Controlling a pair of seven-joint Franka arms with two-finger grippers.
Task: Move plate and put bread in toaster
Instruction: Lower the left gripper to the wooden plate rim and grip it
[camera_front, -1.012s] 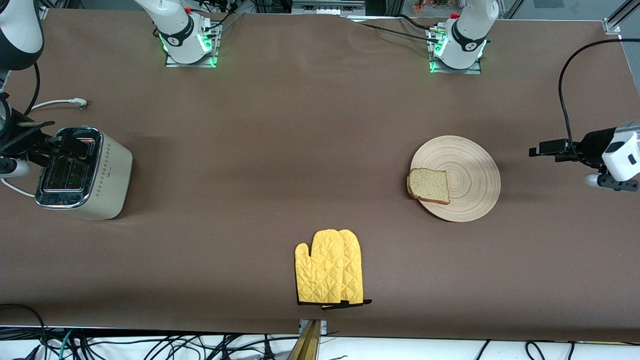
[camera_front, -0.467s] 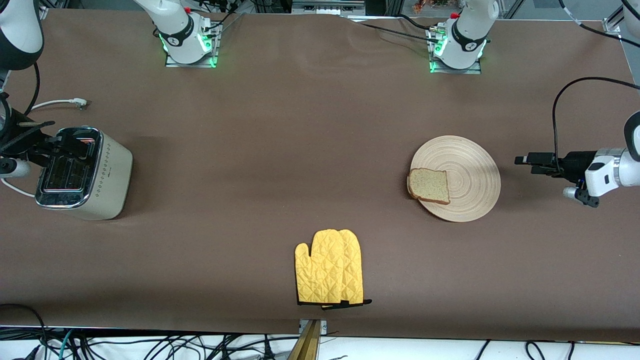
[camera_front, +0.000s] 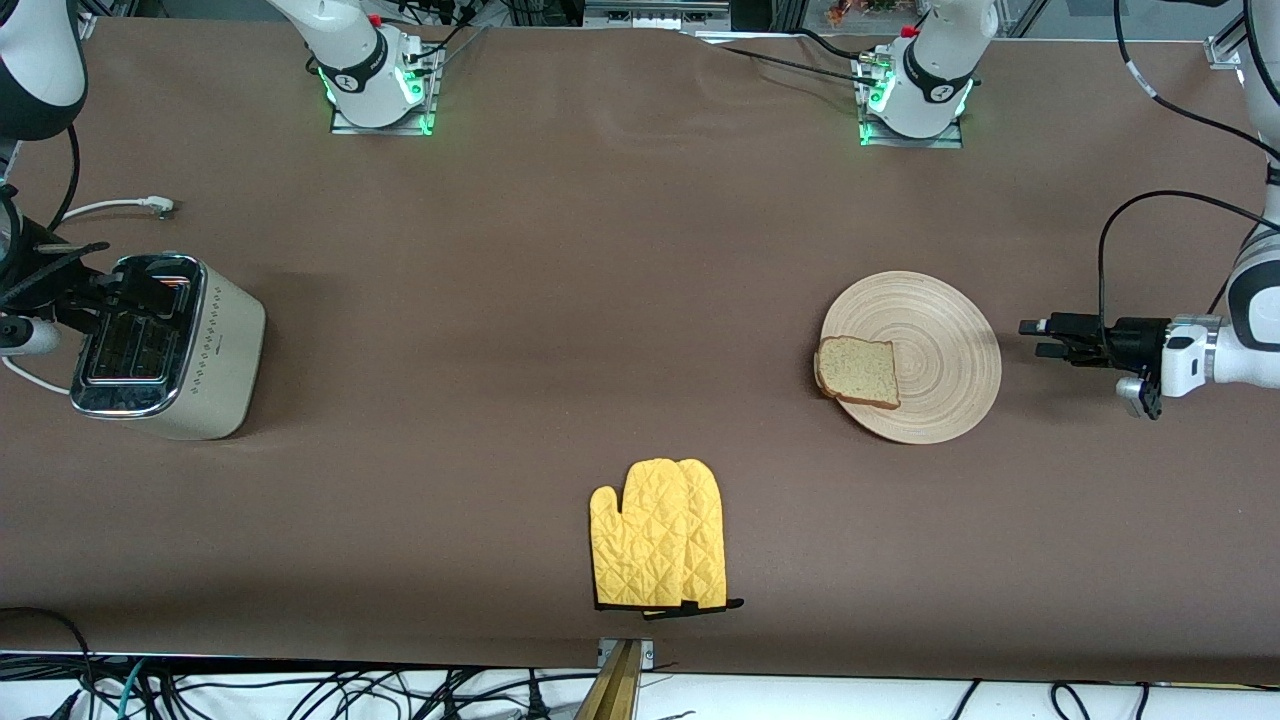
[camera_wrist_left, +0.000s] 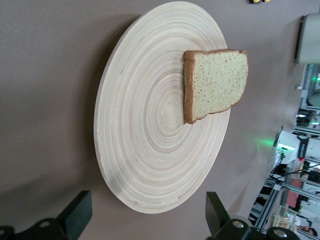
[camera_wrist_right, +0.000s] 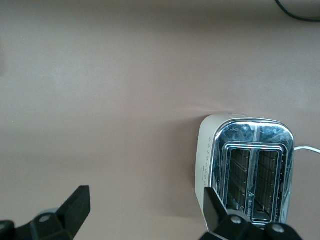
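The round wooden plate (camera_front: 935, 335) lies toward the left arm's end of the table. The bread (camera_front: 858, 371) lies on its rim, on the side toward the toaster. My left gripper (camera_front: 1032, 338) is open, low and slanting down, just short of the plate's rim. In the left wrist view the plate (camera_wrist_left: 150, 125) and bread (camera_wrist_left: 216, 82) fill the frame, and the rim lies ahead of the left gripper's fingers. The cream toaster (camera_front: 205, 350) stands at the right arm's end. My right gripper (camera_front: 95, 292) is open well above the toaster and waits.
A yellow oven mitt (camera_front: 660, 535) lies near the table's front edge, in the middle. The toaster's white cord and plug (camera_front: 150, 205) lie farther from the camera than the toaster. Brown tabletop (camera_front: 560, 300) lies between toaster and plate.
My left gripper has come down and moved toward the plate's rim, staying open. The right arm, plate, bread and toaster have not moved.
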